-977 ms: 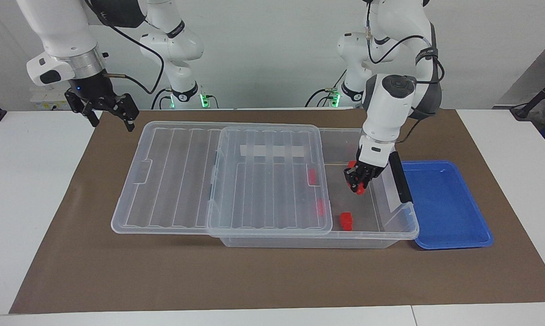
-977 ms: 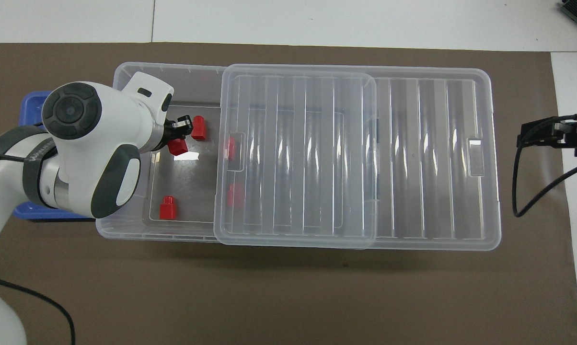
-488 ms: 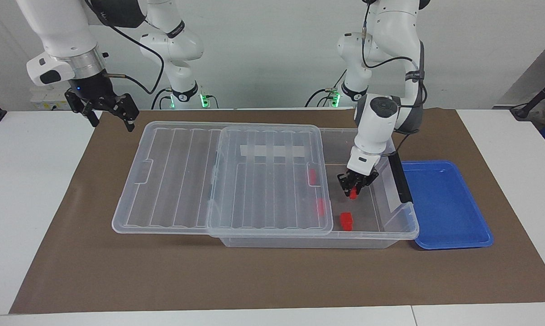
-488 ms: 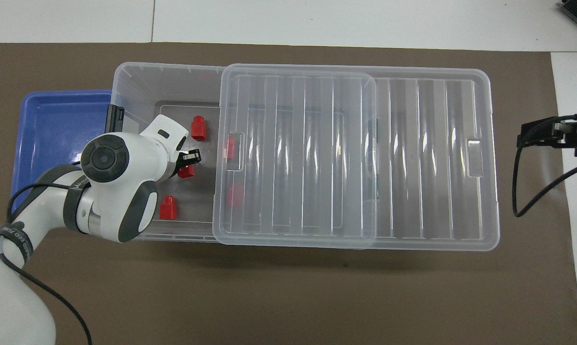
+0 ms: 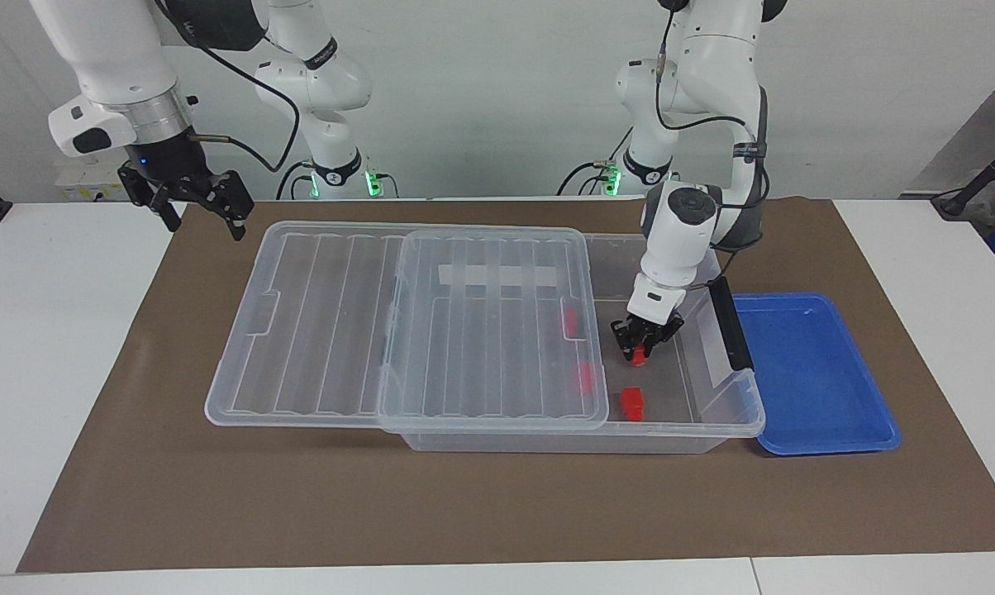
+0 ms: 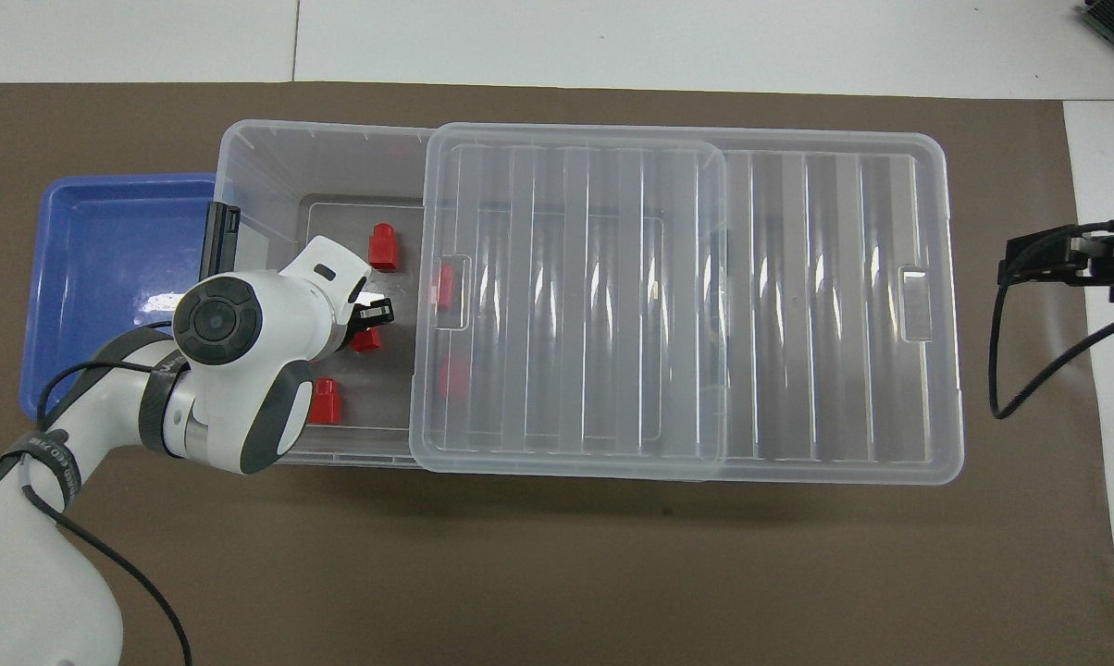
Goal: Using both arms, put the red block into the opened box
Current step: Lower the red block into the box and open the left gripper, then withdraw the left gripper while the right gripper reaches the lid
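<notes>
The clear box (image 5: pixel 745 397) lies on the brown mat with its ribbed lid (image 5: pixel 316 330) slid toward the right arm's end, so the end by the left arm is uncovered. My left gripper (image 5: pixel 640 343) reaches down into that uncovered part, and a small red block (image 5: pixel 638 355) sits at its tips, close to the box floor. In the overhead view the left gripper (image 6: pixel 372 319) is over the same block (image 6: pixel 365 340). My right gripper (image 5: pixel 202 219) waits open and empty above the mat's edge at the lid's end, also seen in the overhead view (image 6: pixel 1075 264).
Two more red blocks (image 6: pixel 383 248) (image 6: pixel 326 402) lie on the uncovered box floor, and two others (image 6: pixel 444 285) (image 6: pixel 452 375) show through the lid. A shallow blue tray (image 5: pixel 820 372) lies beside the box at the left arm's end.
The left gripper came down into the box with the red block and shifted slightly across the box's width. The right arm has not moved.
</notes>
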Robot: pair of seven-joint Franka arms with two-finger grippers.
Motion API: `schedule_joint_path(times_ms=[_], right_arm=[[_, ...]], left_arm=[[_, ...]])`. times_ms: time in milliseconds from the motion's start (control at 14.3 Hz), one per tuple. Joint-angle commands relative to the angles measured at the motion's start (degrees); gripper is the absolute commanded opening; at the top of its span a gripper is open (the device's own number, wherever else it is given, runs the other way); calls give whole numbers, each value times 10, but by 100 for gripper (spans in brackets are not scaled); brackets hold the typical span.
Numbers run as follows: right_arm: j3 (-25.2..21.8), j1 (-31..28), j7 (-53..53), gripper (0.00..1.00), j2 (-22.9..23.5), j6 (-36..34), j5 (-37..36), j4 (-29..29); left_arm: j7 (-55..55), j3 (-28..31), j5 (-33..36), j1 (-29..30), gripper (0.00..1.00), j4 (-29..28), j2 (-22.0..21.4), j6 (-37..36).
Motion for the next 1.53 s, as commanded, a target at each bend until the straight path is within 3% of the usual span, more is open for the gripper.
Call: schedule_joint_path(times_ms=[0,70,209,279,349,419,628,767,837,907,1116,1465], right_arm=[[0,-3,6,100,0,-8,0,0],[0,-4,7,100,0,-7,0,0],[0,-8,6,100,0,-4,0,-1],[1,-9,6,87,-1,1,0,-7],[0,-10,5,47,-2,7,1,-13],[0,-12,5,0,-7,15,1,-22],[0,-23,8,0,-24,55,1,-66],[0,-32,12,0,-28,103,2,-97],[0,-38,11,0,-29,131,1,-114],[0,-42,11,0,-29,147,2,-123],[-1,-59,4,0,-27,197,1,-168],[-1,-83,3,0,-15,294,0,-232]], left_arm=[[-14,5,10,-5,73,0,-3,6],[-23,5,10,-3,73,13,-13,-25],[-17,4,10,0,71,109,-41,-209],[-16,4,10,2,69,183,-41,-317],[-11,4,8,3,69,250,-37,-403],[-8,4,3,4,69,305,-35,-473],[18,16,2,8,69,350,-69,-563],[136,20,3,62,71,344,-99,-570],[210,20,3,97,78,344,-100,-567],[292,20,3,134,100,342,-100,-561],[451,20,3,202,100,308,-111,-521],[456,20,3,204,100,281,-123,-487]])
